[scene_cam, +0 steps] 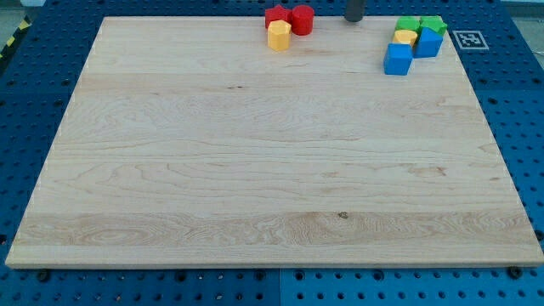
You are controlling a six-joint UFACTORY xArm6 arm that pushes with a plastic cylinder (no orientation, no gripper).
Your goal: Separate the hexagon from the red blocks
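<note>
The yellow hexagon block [279,35] is sitting at the wooden board's [255,170] top edge, touching the red blocks [289,17]; no long axis is showing. My tip [354,19] is hovering right, touching nothing.

My tip [354,19] at view's top

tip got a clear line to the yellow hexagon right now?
Probably not directly. My tip sits at the view's top, right of the red blocks; the red cylinder lies between it and the yellow hexagon. Bare board below them allows a detour.
</note>
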